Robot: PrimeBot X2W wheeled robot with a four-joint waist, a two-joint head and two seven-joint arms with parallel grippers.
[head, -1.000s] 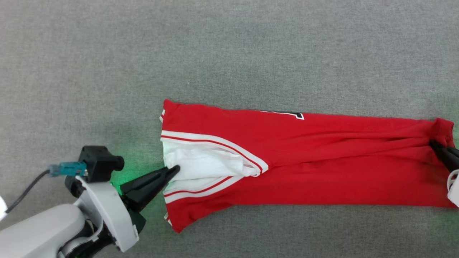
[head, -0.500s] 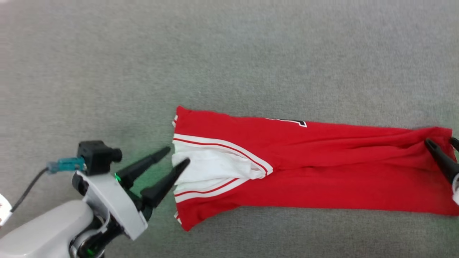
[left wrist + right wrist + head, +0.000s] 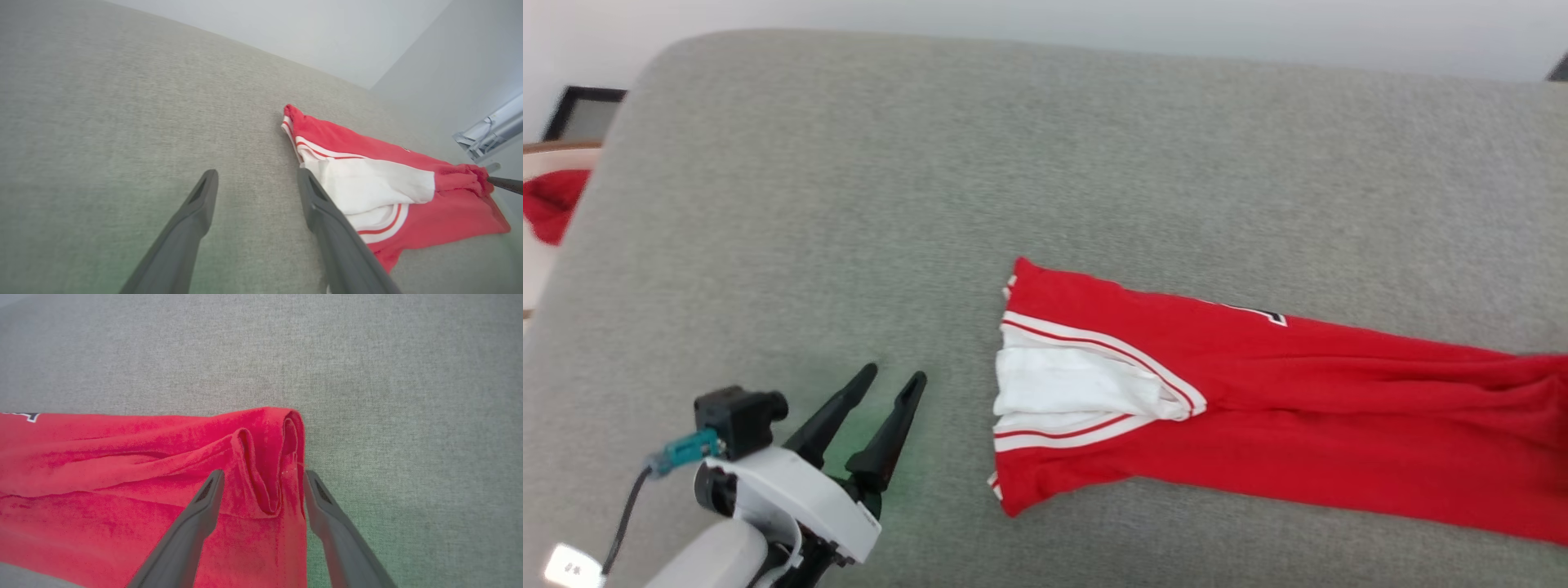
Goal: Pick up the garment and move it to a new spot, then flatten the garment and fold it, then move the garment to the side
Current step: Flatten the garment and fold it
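The garment (image 3: 1298,408) is a red jersey folded into a long strip on the grey upholstered surface (image 3: 849,204), with its white, red-striped end to the left. A sliver of black, white-edged number (image 3: 1262,315) peeks out at its far edge. My left gripper (image 3: 894,376) stands open and empty, a short way left of the white end (image 3: 367,183). My right gripper (image 3: 263,473) is open over the bunched red end (image 3: 265,449), one finger above the cloth and one above its edge, nothing pinched. Its fingertip (image 3: 506,184) shows at the left wrist view's right edge.
A red cloth scrap (image 3: 551,204) lies off the surface at the far left, by a dark frame (image 3: 584,110). The surface's rounded far edge (image 3: 1045,45) runs below a pale wall. Bare grey fabric spreads left of and behind the garment.
Both grippers went from shut on the garment's ends to open and let it go. The left one drew back from the white end. The head camera tilted up, bringing the far edge into view.
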